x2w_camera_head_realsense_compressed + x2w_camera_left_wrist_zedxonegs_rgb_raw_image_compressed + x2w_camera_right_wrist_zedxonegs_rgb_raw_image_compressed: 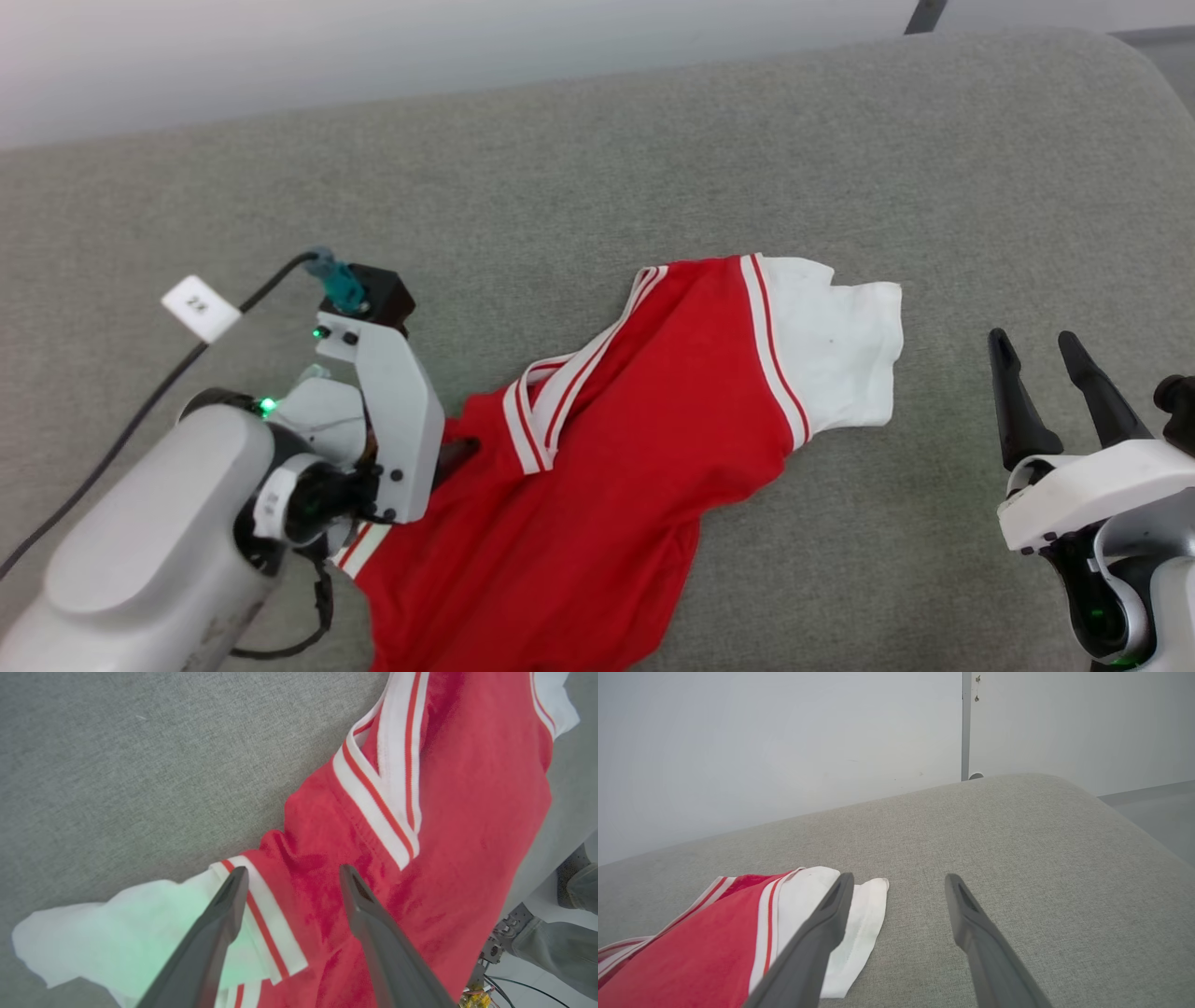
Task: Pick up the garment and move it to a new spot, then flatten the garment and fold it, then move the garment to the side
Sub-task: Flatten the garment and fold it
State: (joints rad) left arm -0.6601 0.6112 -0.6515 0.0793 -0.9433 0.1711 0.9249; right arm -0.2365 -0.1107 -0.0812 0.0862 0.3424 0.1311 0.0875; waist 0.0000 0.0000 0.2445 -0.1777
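Note:
The garment (635,439), red with striped trim and a V collar (560,392), lies rumpled on the grey cushion (653,168). One white sleeve (840,345) spreads to the right; no lettering shows. My left gripper (292,875) points down over the garment's left shoulder, open, its fingertips straddling the sleeve seam beside the other white sleeve (117,933), nothing pinched. In the head view its body hides most of the fingers (456,457). My right gripper (1033,338) hovers open to the right of the garment (691,942), apart from it, fingers (817,942) over bare cushion.
A black cable (140,411) with a white tag (199,306) runs from my left wrist. The cushion curves down at its right edge (1134,826), with a pale wall (784,742) behind. What looks like a person's grey trouser leg (574,896) stands beyond the cushion.

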